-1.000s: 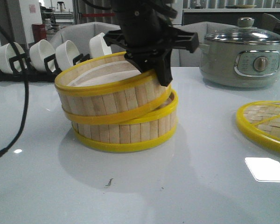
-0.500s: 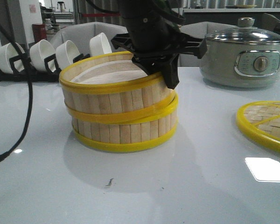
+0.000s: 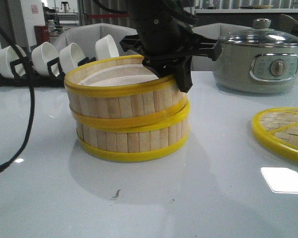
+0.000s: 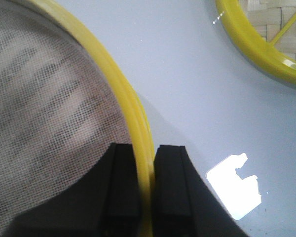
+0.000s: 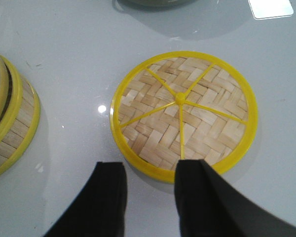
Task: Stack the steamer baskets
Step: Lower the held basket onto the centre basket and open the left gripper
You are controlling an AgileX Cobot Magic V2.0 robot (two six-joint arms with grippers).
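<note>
Left gripper (image 4: 147, 163) pinches the top steamer basket's (image 3: 124, 101) rim, still askew on the lower basket (image 3: 134, 141). Right gripper (image 5: 149, 183) hangs spread, near the lid (image 5: 183, 114).

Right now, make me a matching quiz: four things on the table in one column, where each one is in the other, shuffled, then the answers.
Things:
1. upper steamer basket
2. lower steamer basket
3. woven lid
4. electric pot

Places:
A. flat on the table, before the open right hand
B. far right, at the back
C. rim pinched by the left hand
D. bottom of the stack

Pairs: 1-C, 2-D, 3-A, 4-B
</note>
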